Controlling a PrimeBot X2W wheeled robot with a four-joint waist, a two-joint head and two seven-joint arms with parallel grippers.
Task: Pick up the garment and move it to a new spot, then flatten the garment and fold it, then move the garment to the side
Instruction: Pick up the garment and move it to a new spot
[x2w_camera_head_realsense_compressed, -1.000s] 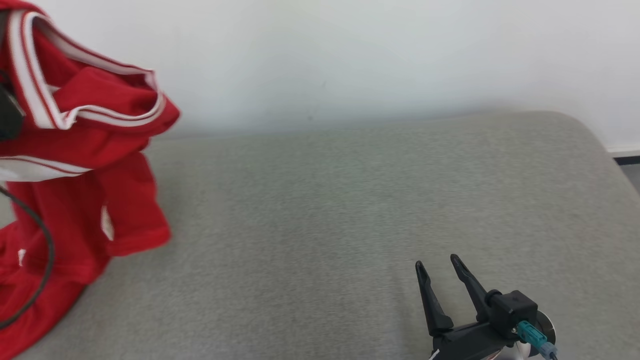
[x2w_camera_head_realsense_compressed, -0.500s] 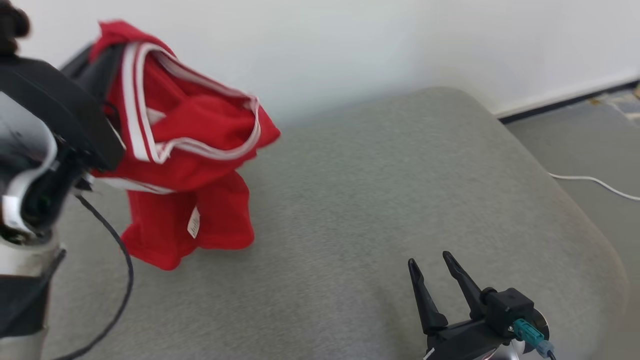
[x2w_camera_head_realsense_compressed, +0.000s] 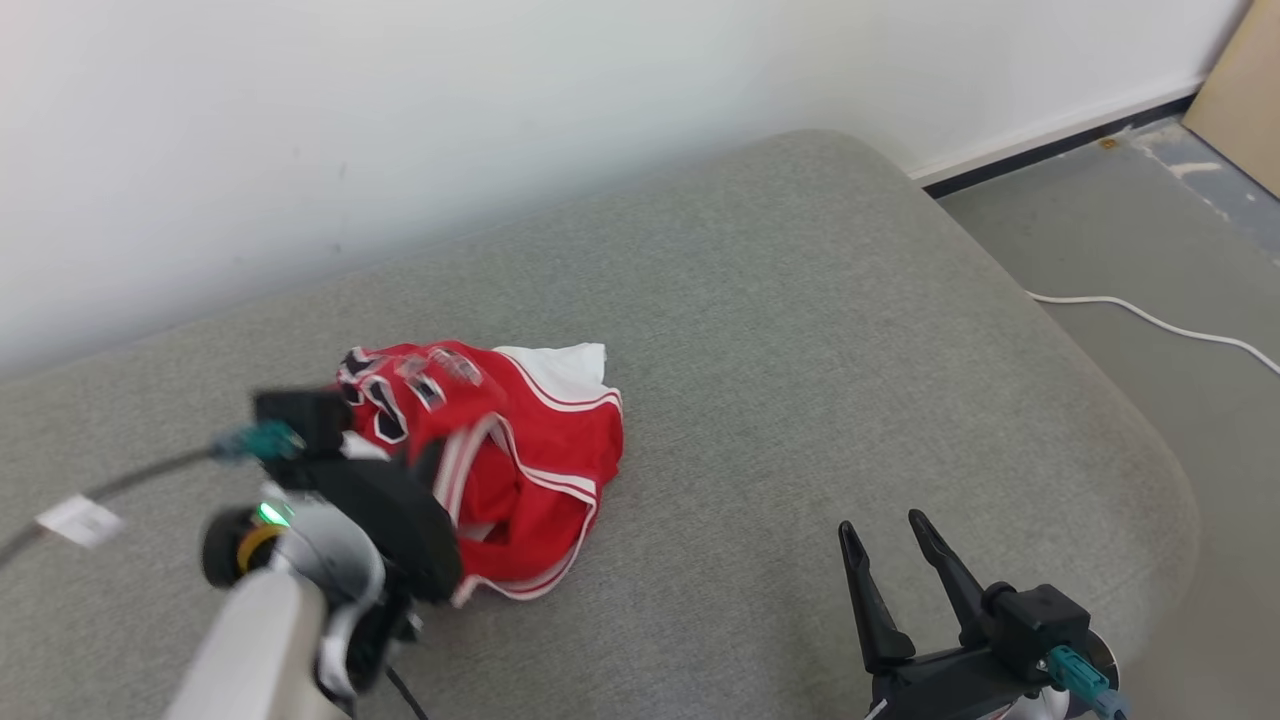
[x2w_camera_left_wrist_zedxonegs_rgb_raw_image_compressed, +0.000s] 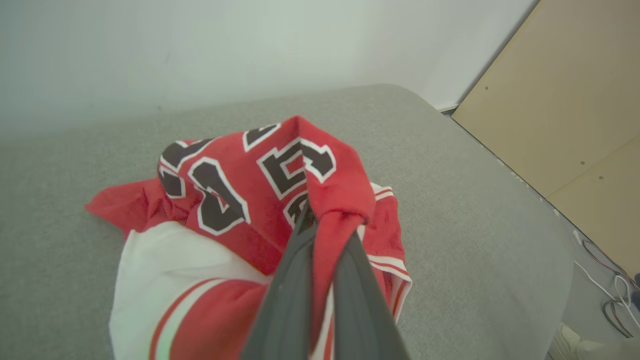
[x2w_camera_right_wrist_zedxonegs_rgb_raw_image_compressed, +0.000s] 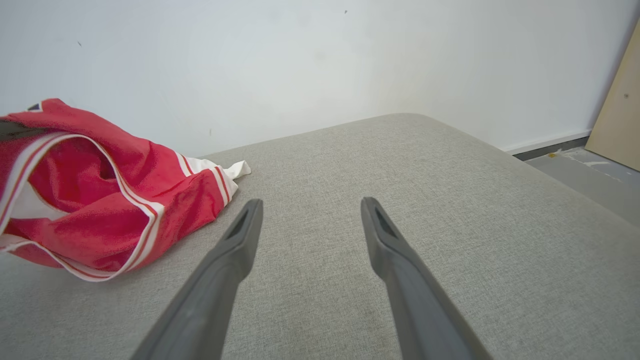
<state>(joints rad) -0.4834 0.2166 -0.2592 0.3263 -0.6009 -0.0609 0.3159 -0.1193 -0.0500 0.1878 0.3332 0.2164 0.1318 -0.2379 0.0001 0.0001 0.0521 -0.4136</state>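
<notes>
The garment (x2w_camera_head_realsense_compressed: 520, 470) is a red jersey with white trim and dark lettering, bunched in a heap on the grey cushioned surface (x2w_camera_head_realsense_compressed: 800, 330). My left gripper (x2w_camera_left_wrist_zedxonegs_rgb_raw_image_compressed: 320, 227) is shut on a pinched fold of the garment (x2w_camera_left_wrist_zedxonegs_rgb_raw_image_compressed: 280, 185), with red cloth wrapped around its fingertips. In the head view the left wrist (x2w_camera_head_realsense_compressed: 340, 510) sits over the heap's near left side and hides the fingers. My right gripper (x2w_camera_head_realsense_compressed: 885, 535) stands open at the lower right, well clear of the cloth. The right wrist view shows the garment (x2w_camera_right_wrist_zedxonegs_rgb_raw_image_compressed: 90, 200) to the left of the spread right gripper (x2w_camera_right_wrist_zedxonegs_rgb_raw_image_compressed: 310, 210).
A white wall (x2w_camera_head_realsense_compressed: 400, 130) runs behind the surface. At the right the surface's rounded edge drops to a grey floor (x2w_camera_head_realsense_compressed: 1120, 230) with a white cable (x2w_camera_head_realsense_compressed: 1150, 320). A tan board (x2w_camera_left_wrist_zedxonegs_rgb_raw_image_compressed: 565, 105) leans at the far right.
The head view has swung to the right and down. The garment, earlier hanging high from my left gripper, has come down onto the surface in a heap. The right gripper stays open.
</notes>
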